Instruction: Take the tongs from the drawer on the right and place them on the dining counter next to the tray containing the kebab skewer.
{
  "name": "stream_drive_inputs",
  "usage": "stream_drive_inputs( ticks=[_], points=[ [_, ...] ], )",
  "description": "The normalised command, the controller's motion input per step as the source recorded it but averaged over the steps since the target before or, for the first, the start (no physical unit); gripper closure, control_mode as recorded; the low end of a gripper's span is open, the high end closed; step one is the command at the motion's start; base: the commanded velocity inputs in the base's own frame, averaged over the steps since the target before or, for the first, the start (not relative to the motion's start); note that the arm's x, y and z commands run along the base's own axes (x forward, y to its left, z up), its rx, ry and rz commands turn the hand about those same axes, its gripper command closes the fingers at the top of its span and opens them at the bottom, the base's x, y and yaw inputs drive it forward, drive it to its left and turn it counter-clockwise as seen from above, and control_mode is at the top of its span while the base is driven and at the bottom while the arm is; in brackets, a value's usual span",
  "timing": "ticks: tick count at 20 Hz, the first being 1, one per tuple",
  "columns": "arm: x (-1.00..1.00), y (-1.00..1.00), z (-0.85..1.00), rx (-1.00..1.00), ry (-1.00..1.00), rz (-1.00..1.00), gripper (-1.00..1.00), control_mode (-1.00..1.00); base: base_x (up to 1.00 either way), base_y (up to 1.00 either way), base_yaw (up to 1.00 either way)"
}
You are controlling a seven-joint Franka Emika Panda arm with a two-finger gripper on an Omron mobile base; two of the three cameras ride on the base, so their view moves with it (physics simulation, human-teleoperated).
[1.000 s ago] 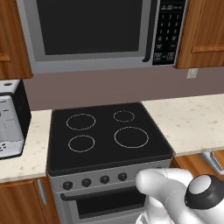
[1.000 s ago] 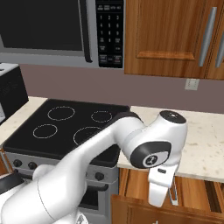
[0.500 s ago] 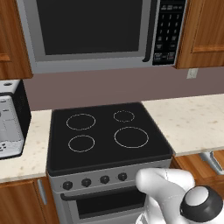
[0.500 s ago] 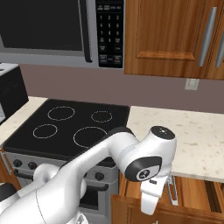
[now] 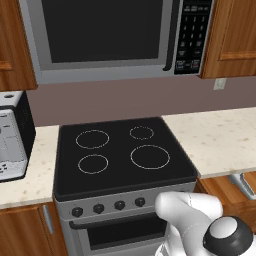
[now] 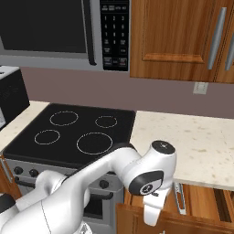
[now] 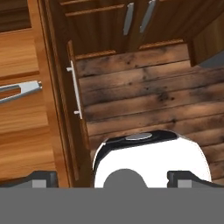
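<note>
The drawer [image 6: 196, 205] stands pulled out under the counter to the right of the stove. In it lie the light-grey tongs [image 6: 180, 199], which also show at the left edge of the hand view [image 7: 19, 92] and in the left base view [image 5: 242, 183]. My gripper [image 7: 116, 180] hangs open over the floor just outside the drawer front, whose silver bar handle [image 7: 75, 89] lies between it and the tongs. Nothing is between the fingertips [image 7: 43, 179]. My hand [image 6: 153, 211] dips in front of the drawer. The dining counter, tray and kebab skewer are out of view.
A black stove [image 5: 122, 155] sits left of the drawer, with a microwave [image 5: 110, 35] above it. A beige counter [image 6: 192, 141] overhangs the drawer. A toaster [image 5: 12, 137] stands far left. Lower cabinet doors [image 7: 131, 19] and plank floor [image 7: 148, 100] lie below the hand.
My arm has come down and swung left, bringing the wrist from counter height to the level of the drawer front. The jaws stayed open.
</note>
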Motion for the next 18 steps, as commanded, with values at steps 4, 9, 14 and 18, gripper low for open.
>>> stream_drive_inputs(
  ticks=[4, 9, 14, 18],
  points=[
    [0.17, 0.0, -0.33, -0.08, 0.0, 0.0, -1.0, -1.0, 0.0, 0.0, 0.0],
    [0.14, 0.0, -0.35, -0.09, 0.0, 0.0, -1.0, -1.0, 0.0, 0.0, 0.0],
    [0.14, 0.0, -0.37, -0.03, 0.0, 0.0, -1.0, -1.0, 0.0, 0.0, 0.0],
    [0.17, 0.0, -0.33, 0.0, 0.0, 0.0, -1.0, -1.0, 0.0, 0.0, 0.0]
  ],
)
